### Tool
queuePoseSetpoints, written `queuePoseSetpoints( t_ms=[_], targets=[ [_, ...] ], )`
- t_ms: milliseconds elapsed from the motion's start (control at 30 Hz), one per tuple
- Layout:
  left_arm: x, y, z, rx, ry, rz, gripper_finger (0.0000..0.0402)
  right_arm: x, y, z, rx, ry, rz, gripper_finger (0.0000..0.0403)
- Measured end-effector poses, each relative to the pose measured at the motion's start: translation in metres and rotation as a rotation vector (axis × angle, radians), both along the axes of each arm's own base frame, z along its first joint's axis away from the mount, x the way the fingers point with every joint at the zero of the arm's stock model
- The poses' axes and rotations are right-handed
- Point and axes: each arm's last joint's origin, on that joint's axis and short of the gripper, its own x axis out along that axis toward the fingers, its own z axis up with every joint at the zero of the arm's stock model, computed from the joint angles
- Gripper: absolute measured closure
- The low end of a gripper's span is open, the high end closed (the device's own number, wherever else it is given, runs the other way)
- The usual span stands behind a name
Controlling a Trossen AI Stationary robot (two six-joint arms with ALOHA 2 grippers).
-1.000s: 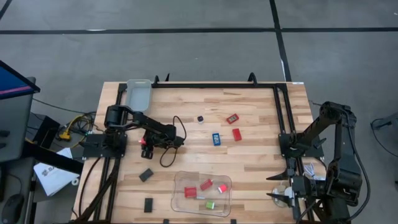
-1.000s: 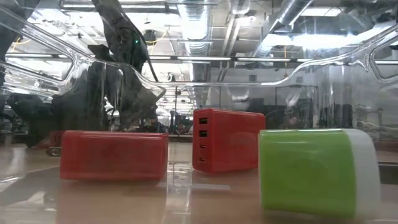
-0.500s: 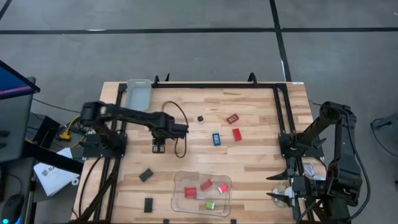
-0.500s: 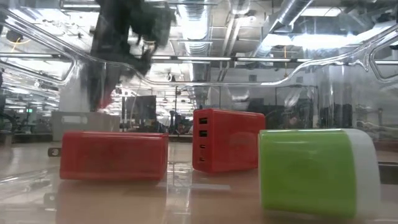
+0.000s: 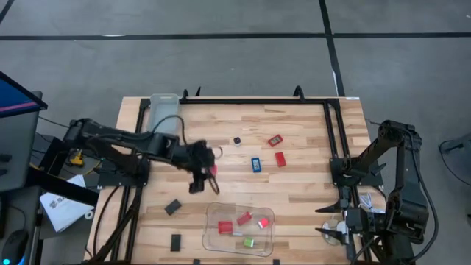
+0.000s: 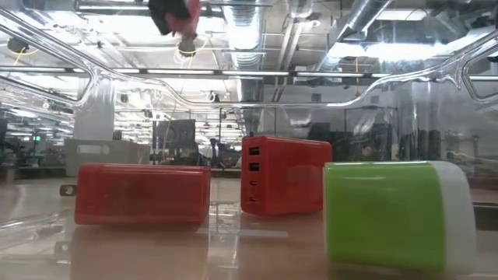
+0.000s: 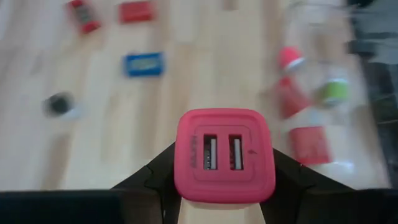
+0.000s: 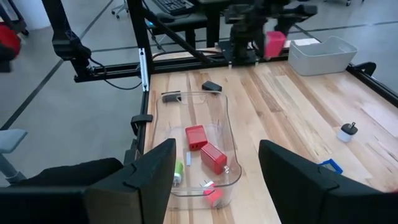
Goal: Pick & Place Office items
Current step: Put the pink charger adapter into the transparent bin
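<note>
My left gripper (image 5: 207, 171) is above the table's middle, just far of the clear tray (image 5: 212, 237), shut on a red USB charger block (image 7: 225, 155). In the low view it shows high up (image 6: 175, 14). The tray holds red blocks (image 5: 243, 218) and a green-and-white piece (image 6: 397, 214). A blue piece (image 5: 255, 164), two red items (image 5: 280, 158) and a small dark-and-white bit (image 5: 238, 140) lie on the wood. Two flat black rectangles (image 5: 173, 207) lie near the tray's left. My right gripper (image 5: 329, 221) waits open at the table's near right corner. My left gripper pinches the red charger block by its two opposite side faces (image 7: 181, 167), one finger (image 7: 152, 180) on each side. Its end with the two USB ports (image 7: 222, 152) points back toward the wrist. The block is lifted clear of the table.
A grey bin (image 5: 164, 110) stands at the far left corner. A black frame rail (image 5: 335, 140) runs along the right side. Bare wood lies between the tray and the scattered items. A looped cable (image 5: 210, 151) hangs by the left gripper.
My left gripper has carried the red charger from the table's left part toward the right, nearer the tray, and has risen, showing higher in the low view. The arm has stretched out and the gripper has turned.
</note>
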Motion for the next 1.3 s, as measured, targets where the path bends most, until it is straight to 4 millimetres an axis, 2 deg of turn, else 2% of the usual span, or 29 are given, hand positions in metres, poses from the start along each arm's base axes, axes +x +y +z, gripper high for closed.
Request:
queuePoseSetpoints(
  t_ms=[333,467,967,1300],
  targets=[
    [0.045,-0.095,-0.044,-0.080,-0.148,-0.245,0.0252,0.000,-0.001,0.000,-0.008,-0.014,-0.008,0.0179],
    [0.057,-0.121,-0.055,-0.151,-0.242,-0.330,0.0251,0.000,-0.001,0.001,-0.015,-0.028,-0.016,0.0179],
    [0.085,-0.136,-0.098,-0.162,-0.095,-0.269,0.0251,0.000,-0.001,0.001,-0.017,-0.036,-0.020,0.0179],
    [0.083,-0.153,-0.125,-0.153,-0.003,-0.261,0.0252,0.000,-0.001,0.001,-0.017,-0.035,-0.019,0.0179]
  ],
)
